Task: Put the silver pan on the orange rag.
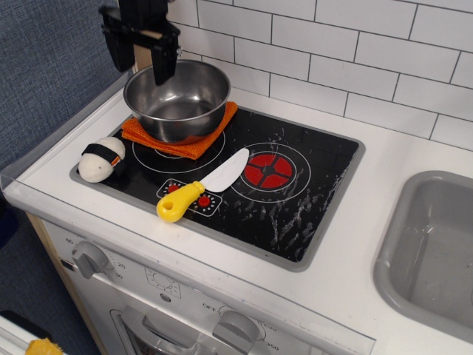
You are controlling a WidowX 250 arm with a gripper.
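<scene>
The silver pan (178, 100) is round, deep and shiny. It rests upright on the orange rag (179, 134), which lies over the back left burner of the black stovetop (295, 200). My gripper (140, 61) hangs just above the pan's left rim, black, with its two fingers spread apart and nothing between them. It is clear of the pan.
A toy knife (201, 186) with a yellow handle lies on the stovetop in front of the rag. A white rice ball with a black band (102, 158) sits at the stovetop's left edge. The red burner (268, 170) is mid-stove. A grey sink basin (432, 255) is at right. A tiled wall stands behind.
</scene>
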